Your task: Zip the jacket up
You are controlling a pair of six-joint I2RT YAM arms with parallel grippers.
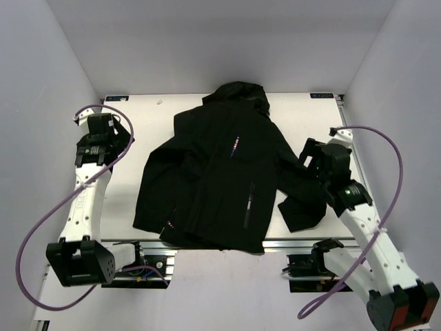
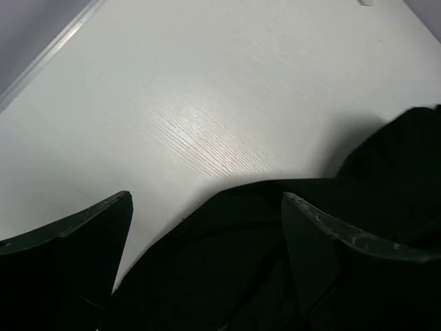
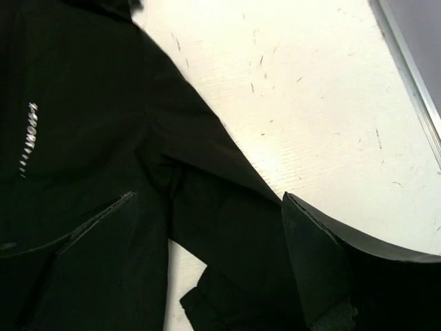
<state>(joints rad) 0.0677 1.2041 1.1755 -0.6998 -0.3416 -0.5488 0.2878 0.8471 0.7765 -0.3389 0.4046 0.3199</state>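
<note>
White walls are closing in the table [image 1: 303, 114] on three sides, and the jacket [image 1: 213, 179] is lying flat in its middle, with the hood toward the far edge and the hem reaching the near edge. The left gripper [image 2: 207, 203] is hovering over the edge of the sleeve on the left side, fingers spread wide, holding nothing. The right gripper [image 3: 207, 200] is hanging over the other sleeve, also spread apart and gripping nothing.

This is a robot lab: bare pale walls [image 1: 41, 103] box in a white counter [image 1: 303, 117], with left arm [image 1: 86, 200] and right arm [image 1: 365, 227] bolted at its near edge, trailing purple cables [image 1: 400, 169].
</note>
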